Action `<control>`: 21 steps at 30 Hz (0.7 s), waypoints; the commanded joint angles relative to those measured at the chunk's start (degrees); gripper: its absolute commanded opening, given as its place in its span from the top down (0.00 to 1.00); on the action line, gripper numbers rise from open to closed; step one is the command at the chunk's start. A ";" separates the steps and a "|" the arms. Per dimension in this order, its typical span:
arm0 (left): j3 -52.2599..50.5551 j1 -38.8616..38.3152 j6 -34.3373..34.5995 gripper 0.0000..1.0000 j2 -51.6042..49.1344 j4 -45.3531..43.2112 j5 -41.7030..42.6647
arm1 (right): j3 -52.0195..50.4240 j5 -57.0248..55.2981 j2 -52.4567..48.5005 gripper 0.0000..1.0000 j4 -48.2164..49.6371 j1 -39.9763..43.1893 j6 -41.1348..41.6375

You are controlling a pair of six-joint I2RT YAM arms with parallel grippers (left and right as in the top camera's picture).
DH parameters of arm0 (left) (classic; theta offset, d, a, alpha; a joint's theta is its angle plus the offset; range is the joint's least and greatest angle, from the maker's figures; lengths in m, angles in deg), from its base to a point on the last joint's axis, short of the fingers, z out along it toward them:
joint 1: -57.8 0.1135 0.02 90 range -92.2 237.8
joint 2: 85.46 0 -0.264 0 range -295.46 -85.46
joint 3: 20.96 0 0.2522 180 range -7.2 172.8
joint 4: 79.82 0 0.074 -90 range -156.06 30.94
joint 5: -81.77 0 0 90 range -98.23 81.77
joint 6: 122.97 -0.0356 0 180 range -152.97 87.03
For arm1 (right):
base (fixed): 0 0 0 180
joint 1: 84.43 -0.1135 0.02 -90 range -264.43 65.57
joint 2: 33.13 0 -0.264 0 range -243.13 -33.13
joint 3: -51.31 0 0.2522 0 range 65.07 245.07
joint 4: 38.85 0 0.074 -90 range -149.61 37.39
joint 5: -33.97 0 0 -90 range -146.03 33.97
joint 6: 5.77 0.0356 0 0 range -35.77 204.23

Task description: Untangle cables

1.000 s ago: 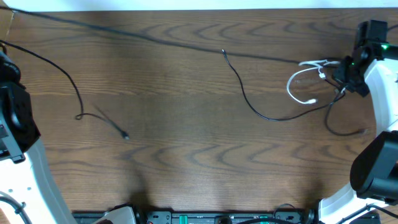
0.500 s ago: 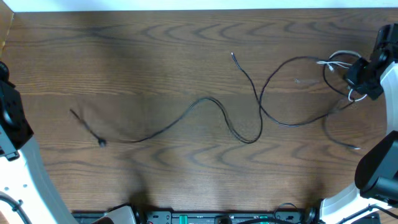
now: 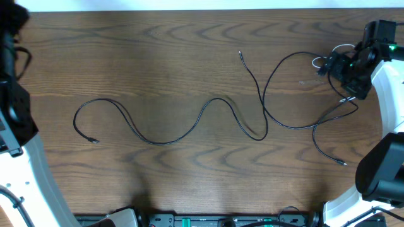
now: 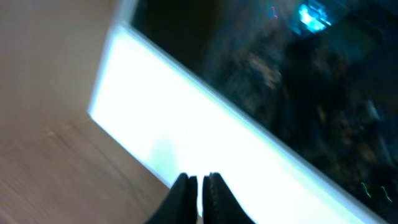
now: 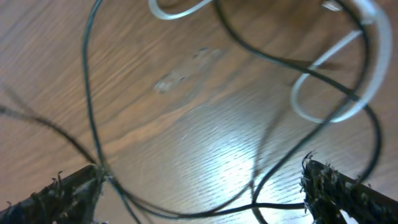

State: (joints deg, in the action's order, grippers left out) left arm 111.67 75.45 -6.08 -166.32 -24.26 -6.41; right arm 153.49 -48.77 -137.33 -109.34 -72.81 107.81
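One long black cable (image 3: 170, 140) lies in a wavy line across the middle of the table, with one plug at the left (image 3: 95, 141) and the other end at the upper middle (image 3: 240, 54). A second black cable (image 3: 287, 126) curves from there to the right, ending in a plug (image 3: 344, 164). The white cable (image 3: 319, 61) is bunched at the far right under my right gripper (image 3: 338, 68). In the right wrist view that gripper (image 5: 205, 190) stands wide open, with black strands (image 5: 87, 74) and white loops (image 5: 370, 74) between and beyond its fingers. My left gripper (image 4: 199, 182) is shut and empty, over the table's edge.
The left arm (image 3: 16, 107) stands at the table's left edge, and the right arm (image 3: 385, 75) runs down the right edge. A bright white strip (image 4: 186, 124) borders the wooden table beyond the left gripper.
The long black cable, stretched taut from the left a second ago, now lies slack in a wave on the table. My right gripper has opened. The left arm has swung toward the far left corner.
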 commanded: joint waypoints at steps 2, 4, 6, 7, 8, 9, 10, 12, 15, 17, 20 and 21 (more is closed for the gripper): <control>0.24 -4.07 -3.21 0.76 -1.60 8.85 18.80 | 0.33 6.49 0.02 0.01 -0.04 -1.57 -6.82; 0.24 -6.38 -6.56 0.61 -2.25 14.38 24.85 | 0.33 8.98 0.02 0.01 -0.39 -1.97 -9.46; 0.24 -8.98 -9.35 0.44 -3.06 19.71 29.05 | 0.33 13.25 0.02 0.01 -0.98 -2.36 -14.47; 0.24 -11.26 -11.08 0.35 -3.87 23.58 30.88 | 0.33 17.44 0.02 0.01 -1.55 -2.75 -18.64; 0.24 -13.09 -12.55 0.30 -4.52 26.36 31.61 | 0.33 19.34 0.02 0.01 -1.92 -2.97 -20.06; 0.24 -14.69 -13.94 0.27 -5.09 28.79 31.91 | 0.33 20.92 0.02 0.01 -2.36 -3.21 -21.00; 0.24 -16.87 -15.28 0.25 -5.95 31.78 31.91 | 0.33 22.51 0.02 0.01 -2.97 -3.61 -22.10; 0.24 -20.46 -16.81 0.22 -7.32 36.63 31.85 | 0.33 23.10 0.02 0.01 -3.45 -4.20 -22.14; 0.24 -24.98 -16.81 0.22 -9.64 42.16 31.58 | 0.33 22.69 0.02 0.01 -3.48 -4.70 -21.88; 0.22 -27.76 -16.83 0.21 -11.30 45.07 31.56 | 0.33 22.75 0.02 0.01 -3.30 -4.70 -21.79; -0.11 -32.17 -16.83 0.21 -13.60 48.17 28.04 | 0.35 25.16 0.07 0.01 -3.65 -4.52 -19.82; -0.44 -33.27 -16.83 0.21 -13.99 48.52 26.77 | 0.35 25.83 0.07 0.01 -3.80 -4.55 -19.85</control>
State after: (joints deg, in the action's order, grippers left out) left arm 111.64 45.77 -21.27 -178.62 22.86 23.12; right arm 153.49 -26.95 -137.33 -112.86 -77.38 88.07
